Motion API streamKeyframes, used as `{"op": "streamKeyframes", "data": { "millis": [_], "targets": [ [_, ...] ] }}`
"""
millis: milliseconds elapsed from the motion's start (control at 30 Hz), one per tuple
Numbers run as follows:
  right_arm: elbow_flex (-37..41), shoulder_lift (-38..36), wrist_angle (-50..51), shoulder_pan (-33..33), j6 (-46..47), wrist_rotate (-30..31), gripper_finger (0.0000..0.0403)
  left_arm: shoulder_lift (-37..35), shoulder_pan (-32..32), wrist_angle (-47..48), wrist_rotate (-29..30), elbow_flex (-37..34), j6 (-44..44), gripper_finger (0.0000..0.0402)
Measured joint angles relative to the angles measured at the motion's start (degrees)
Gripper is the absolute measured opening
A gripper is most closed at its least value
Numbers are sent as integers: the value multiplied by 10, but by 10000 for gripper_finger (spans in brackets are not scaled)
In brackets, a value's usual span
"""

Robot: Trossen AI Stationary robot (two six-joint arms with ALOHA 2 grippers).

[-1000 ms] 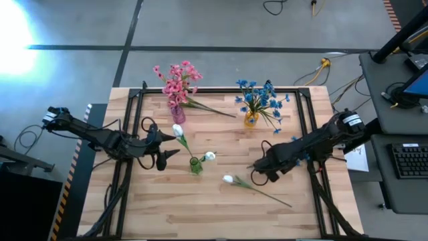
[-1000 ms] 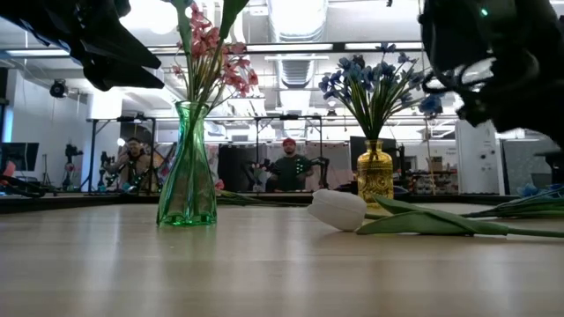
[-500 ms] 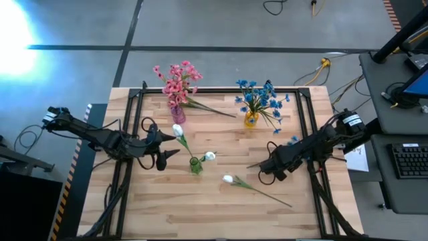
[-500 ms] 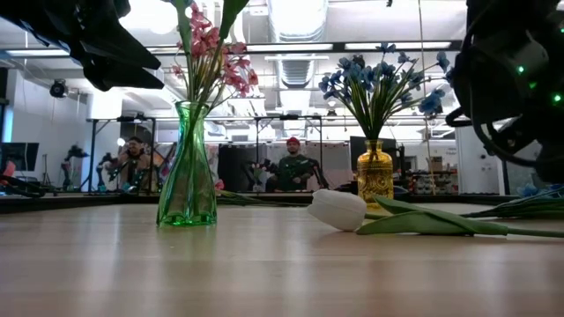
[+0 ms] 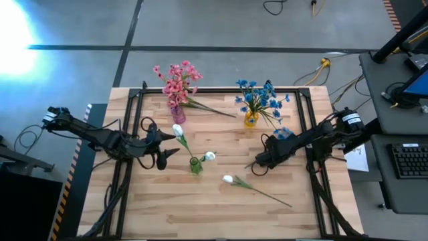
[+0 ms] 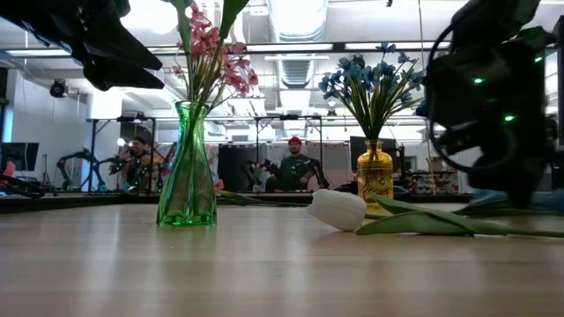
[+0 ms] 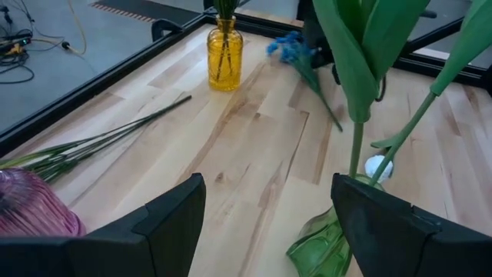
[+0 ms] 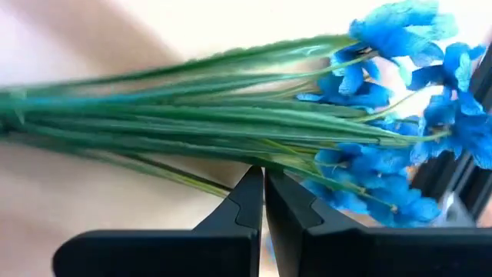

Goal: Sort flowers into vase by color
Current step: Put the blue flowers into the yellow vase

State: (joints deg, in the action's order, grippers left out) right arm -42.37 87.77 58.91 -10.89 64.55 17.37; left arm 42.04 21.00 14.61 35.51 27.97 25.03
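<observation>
While shut, R tool touches blue sprig.

I can read no words, labels, brand names, numbers or signs on anything around me, in any of my camera views.

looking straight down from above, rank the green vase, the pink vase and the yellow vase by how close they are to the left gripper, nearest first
1. Green vase: just right of the left gripper, mid-table.
2. Pink vase: beyond the gripper, toward the far edge.
3. Yellow vase: farthest, far-right side.
</observation>
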Motion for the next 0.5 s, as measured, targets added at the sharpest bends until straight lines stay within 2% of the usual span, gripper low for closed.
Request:
{"op": "streamKeyframes", "data": {
  "millis": [167, 367, 433, 500],
  "targets": [
    [-15, -3, -9, 1, -26, 107, 9, 0, 0, 0, 0, 0, 7, 268],
    [-46, -6, -27, -24, -39, 150, 9, 0, 0, 0, 0, 0, 10, 268],
    [-51, -6, -69, -33, -40, 162, 9, 0, 0, 0, 0, 0, 10, 268],
    [-51, -6, -151, -39, -59, 166, 9, 0, 0, 0, 0, 0, 8, 268]
  ]
}}
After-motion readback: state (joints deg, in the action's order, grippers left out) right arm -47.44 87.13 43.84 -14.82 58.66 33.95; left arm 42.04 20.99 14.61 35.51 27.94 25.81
